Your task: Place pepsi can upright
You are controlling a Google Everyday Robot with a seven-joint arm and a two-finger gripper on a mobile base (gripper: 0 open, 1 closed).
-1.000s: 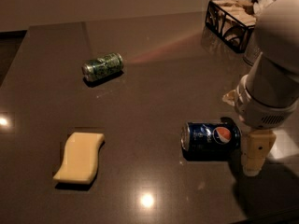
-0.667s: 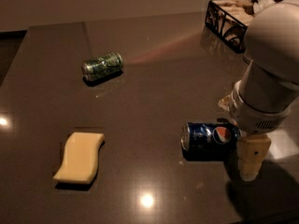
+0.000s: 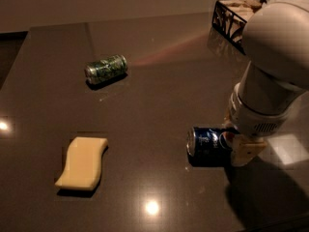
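Observation:
The pepsi can [image 3: 207, 146] lies on its side on the dark table [image 3: 159, 95], right of centre, with a silver end facing left and its round logo towards the right. My gripper [image 3: 240, 151] hangs from the large white arm [image 3: 273, 76] and is down at the can's right end, touching or nearly touching it. The arm hides that end of the can.
A green patterned can [image 3: 106, 68] lies on its side at the back left. A yellow sponge [image 3: 82, 162] lies at the front left. A dark wire basket [image 3: 231, 12] with items stands at the back right corner. Light glare spots show on the tabletop.
The arm has moved left and down, bringing the gripper from beside the pepsi can onto its right end. The can has stayed lying in place.

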